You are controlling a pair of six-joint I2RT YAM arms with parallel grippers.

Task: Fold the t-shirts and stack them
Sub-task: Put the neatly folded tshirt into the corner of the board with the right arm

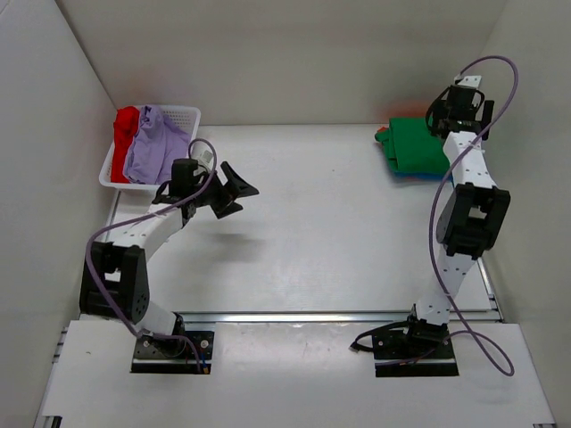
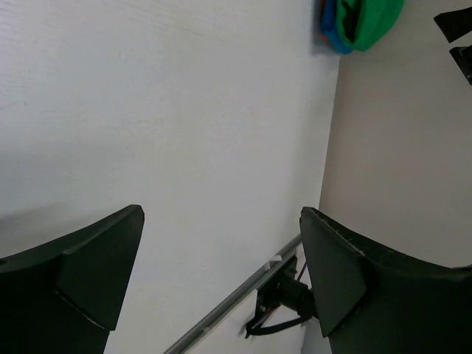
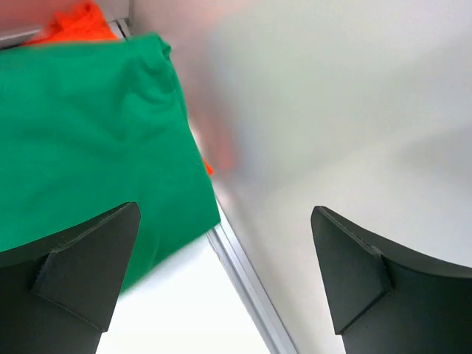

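My left fingers [image 2: 88, 265] are spread wide with nothing between them, above bare desk [image 1: 330, 223]. The lavender t-shirt [image 1: 156, 147] and the red t-shirt [image 1: 125, 129] lie bunched in the white mesh basket [image 1: 186, 114] near behind them. My right fingers [image 3: 81, 265] are equally wide and empty. The green t-shirt [image 3: 88, 133] lies under one of them, on top of a blue t-shirt [image 2: 333, 33], with orange-red cloth [image 3: 77, 22] showing beyond.
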